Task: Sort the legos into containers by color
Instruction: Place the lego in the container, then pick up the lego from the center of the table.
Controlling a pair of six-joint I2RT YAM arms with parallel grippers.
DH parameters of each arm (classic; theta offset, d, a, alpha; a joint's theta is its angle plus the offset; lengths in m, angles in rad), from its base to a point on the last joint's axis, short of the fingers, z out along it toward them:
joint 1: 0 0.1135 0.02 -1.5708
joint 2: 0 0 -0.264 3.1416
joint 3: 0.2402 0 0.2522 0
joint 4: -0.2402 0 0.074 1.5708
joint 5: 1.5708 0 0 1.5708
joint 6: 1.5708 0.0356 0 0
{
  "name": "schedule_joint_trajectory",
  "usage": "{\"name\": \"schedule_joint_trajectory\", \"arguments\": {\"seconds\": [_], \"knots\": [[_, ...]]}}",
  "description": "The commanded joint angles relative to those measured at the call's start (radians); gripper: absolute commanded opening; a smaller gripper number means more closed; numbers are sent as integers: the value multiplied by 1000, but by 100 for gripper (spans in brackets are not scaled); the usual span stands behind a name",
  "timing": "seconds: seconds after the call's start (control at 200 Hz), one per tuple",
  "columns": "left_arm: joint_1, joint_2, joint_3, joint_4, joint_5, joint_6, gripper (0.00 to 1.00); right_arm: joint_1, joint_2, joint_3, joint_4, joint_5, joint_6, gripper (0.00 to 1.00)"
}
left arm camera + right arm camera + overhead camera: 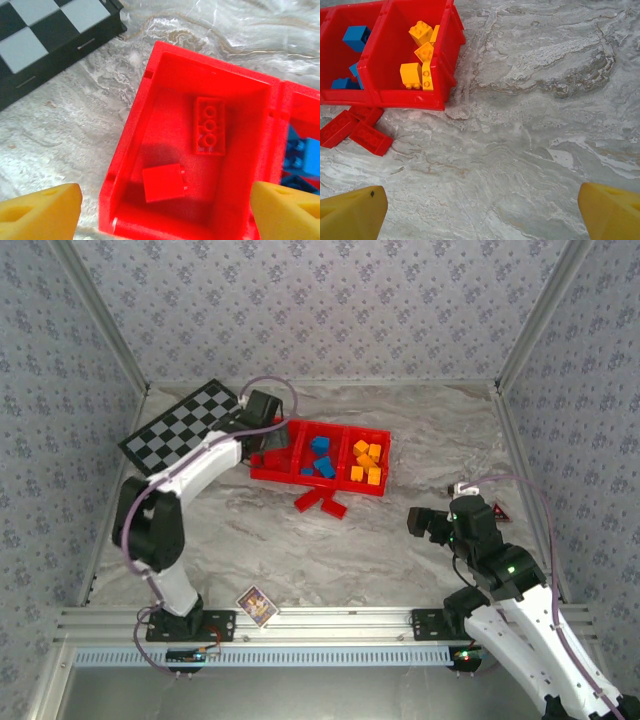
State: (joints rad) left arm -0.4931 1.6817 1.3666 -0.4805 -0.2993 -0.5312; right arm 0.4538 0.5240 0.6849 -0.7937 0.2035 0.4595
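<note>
The red tray (pixel 258 474) holds three containers side by side. My left gripper (pixel 264 422) hangs open over the left one (pixel 125 150), where two red legos lie: a long one (pixel 209 125) studs down and a square one (pixel 163 183) on its side, both free of my yellow fingertips (pixel 42 210). Blue legos (pixel 321 456) fill the middle container and orange-yellow ones (pixel 366 462) the right. Three red legos (pixel 320 502) lie on the table just in front of the tray, also seen as red legos (pixel 356 132) from the right wrist. My right gripper (pixel 419 522) stands open over bare table (pixel 480 215).
A black-and-white checkered board (pixel 181 426) lies left of the tray, close to the left arm. A small printed card (pixel 257 605) sits near the front rail. Marble table (pixel 330 550) lies open between the tray and the arm bases. Patterned walls enclose the sides.
</note>
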Motion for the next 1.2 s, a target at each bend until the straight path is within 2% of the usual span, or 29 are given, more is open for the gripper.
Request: {"name": "schedule_joint_trajectory", "arguments": {"seconds": [0.0,0.12,0.38,0.52,0.645,0.785,0.94,1.049,1.194], "knots": [[-55,-160,-110,58,30,20,91,11,-5,13,-20,22,13,100],[-125,-279,-241,89,63,31,100,16,-19,9,-15,18,16,100],[-335,-600,-498,-24,24,-51,100,54,-33,11,-42,75,32,100],[-352,-740,-536,-124,58,-30,100,60,-35,11,-69,147,60,100],[-352,-793,-531,-168,98,46,100,62,-36,8,-76,182,67,100],[-351,-732,-507,-165,166,137,100,61,-35,-8,-56,178,62,100],[-343,-489,-394,-242,286,242,100,62,-31,-29,-33,189,77,100],[-343,-338,-291,-320,298,336,100,61,-31,-43,-29,211,95,100],[-306,-210,-190,-366,339,429,100,50,-30,-56,-18,228,108,100]]}}
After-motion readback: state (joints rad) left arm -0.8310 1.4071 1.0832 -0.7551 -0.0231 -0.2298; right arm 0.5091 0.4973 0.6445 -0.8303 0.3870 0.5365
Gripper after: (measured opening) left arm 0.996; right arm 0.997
